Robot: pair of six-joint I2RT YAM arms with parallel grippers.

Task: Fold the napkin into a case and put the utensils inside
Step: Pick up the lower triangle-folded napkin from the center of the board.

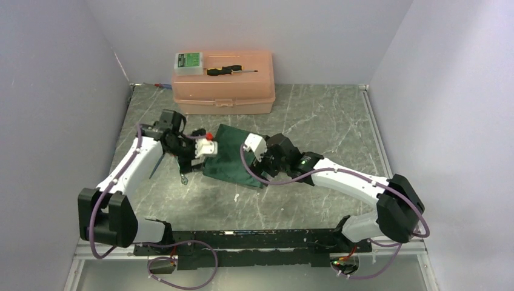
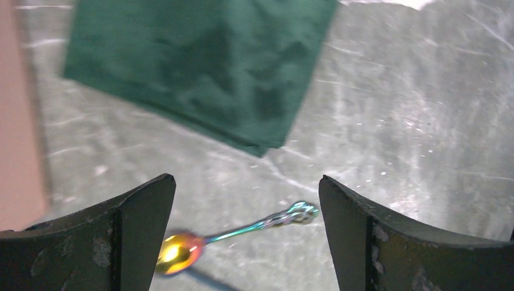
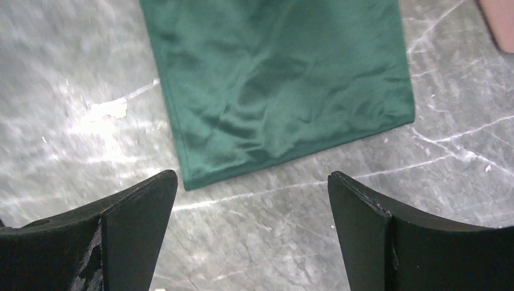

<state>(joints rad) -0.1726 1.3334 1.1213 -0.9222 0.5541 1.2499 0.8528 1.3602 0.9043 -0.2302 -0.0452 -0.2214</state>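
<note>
Black, scuffed fingers [image 2: 142, 236] of the L gripper [image 2: 244, 188] stand spread wide w/ nothing btwn them. They hover over the table [image 2: 424, 121], which is a grey-green marble-look top, glossy, w/ pale veins. The spoon [image 2: 242, 230] lies just below the gap. It is one of the utensils: rounded gold bowl near one finger, thin handle w/ a rainbow sheen, ornate tip. It sits flat on bare stone, apart from the napkin [image 3: 279, 85]. It's hard, slim and low-lying, so prob. fiddly to pinch off a smooth top. The second, silver piece can't be made out in any view.

Further back is a salmon plastic box [image 1: 223, 91] w/ a lid. On it are a small green-and-white pack [image 1: 189, 62] and a black-handled screwdriver [image 1: 230, 71], neither part of the job.

Mid-table, btwn the two grippers, lies the napkin. It's dark green soft cloth w/ a satin-ish sheen and shallow wrinkles, a neat rectangle w/ straight edges. It looks folded down already. Whether it has an open pocket can't be told.

R gripper [image 3: 251, 182]: jaws spread wide too and empty. It hangs over bare table, the napkin's corner just beside one finger.

Progress, as a judgement: the fold looks done or nearly so, and loading hasn't begun, since the spoon is outside the cloth. Left to do: lift the spoon, find the other piece, slide both in.
</note>
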